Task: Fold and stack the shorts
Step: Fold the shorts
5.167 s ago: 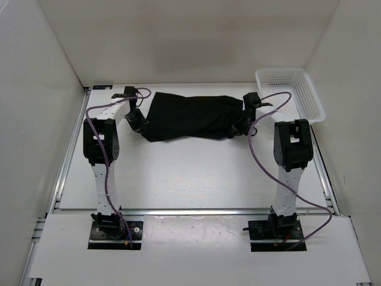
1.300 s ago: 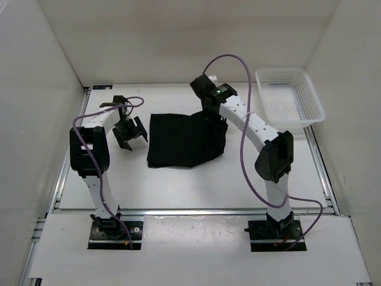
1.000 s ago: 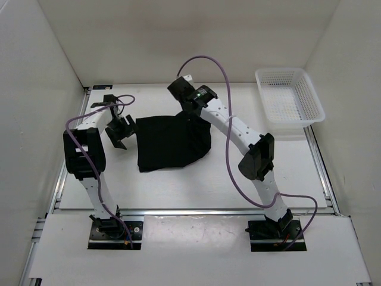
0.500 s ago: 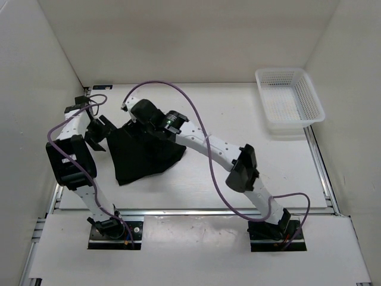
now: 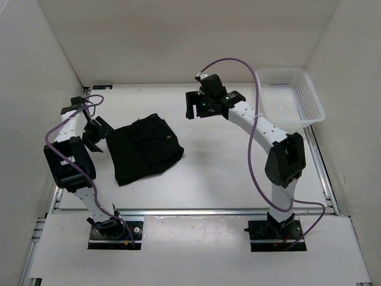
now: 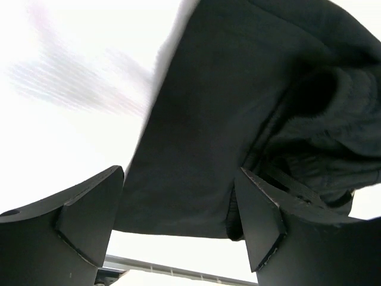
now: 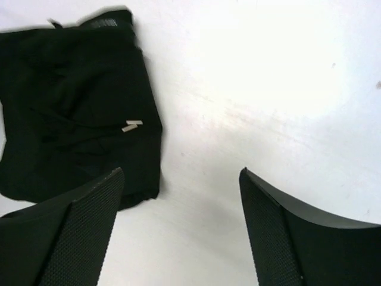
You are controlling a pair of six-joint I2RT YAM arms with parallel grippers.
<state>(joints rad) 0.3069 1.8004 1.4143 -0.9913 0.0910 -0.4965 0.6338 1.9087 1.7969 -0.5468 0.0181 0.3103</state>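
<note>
Top external view: the shorts [image 5: 144, 149] lie folded on the counter [image 5: 226, 173].
Rumpled black bundle, pale drawstring tips [image 7: 132, 125] on top; left hand [image 5: 96, 136] and right hand [image 5: 191, 107] both spread apart.

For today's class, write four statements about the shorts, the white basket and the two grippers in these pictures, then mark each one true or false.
1. The shorts lie folded on the left part of the table. True.
2. The right gripper is shut on the shorts. False: its fingers are apart and it is clear of the cloth.
3. The shorts are in the basket. False: they lie on the table, far from it.
4. The left gripper has its fingers apart, beside the shorts. True.
</note>
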